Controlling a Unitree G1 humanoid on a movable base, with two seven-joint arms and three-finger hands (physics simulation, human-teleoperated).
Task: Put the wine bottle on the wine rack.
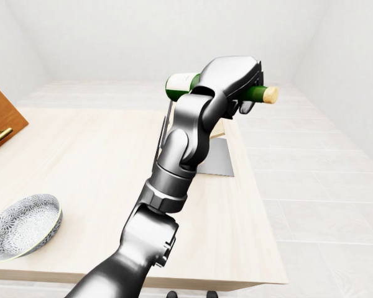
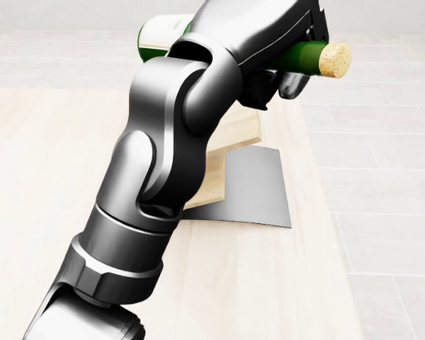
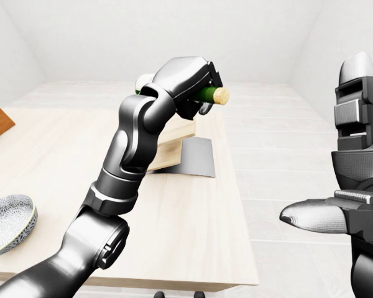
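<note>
- My left hand (image 1: 236, 77) is closed round the wine bottle (image 1: 181, 84), which lies horizontal in the grip, held in the air above the wine rack (image 2: 230, 152) toward the far right of the worktop (image 1: 81, 155).
- The bottle's labelled base end projects left of the hand; the green neck and its cork (image 2: 335, 59) project right.
- Handling judgement: green glass, rigid, smooth and probably slippery, heavy toward the base, breakable if dropped. A grip round the body near the shoulder looks best for balance; the neck alone would lever badly.
- The rack appears as a pale wooden slanted board on a thin grey metal plate (image 2: 258, 188). My forearm hides most of the cradle, so I cannot tell how closely the bottle is lined up with it.
- My right hand (image 3: 336, 214) is at the near right, well apart from the bottle, fingers spread, holding nothing.
- The worktop is light, matte wood grain. A shallow patterned bowl (image 1: 22, 225) rests at its near left edge.
</note>
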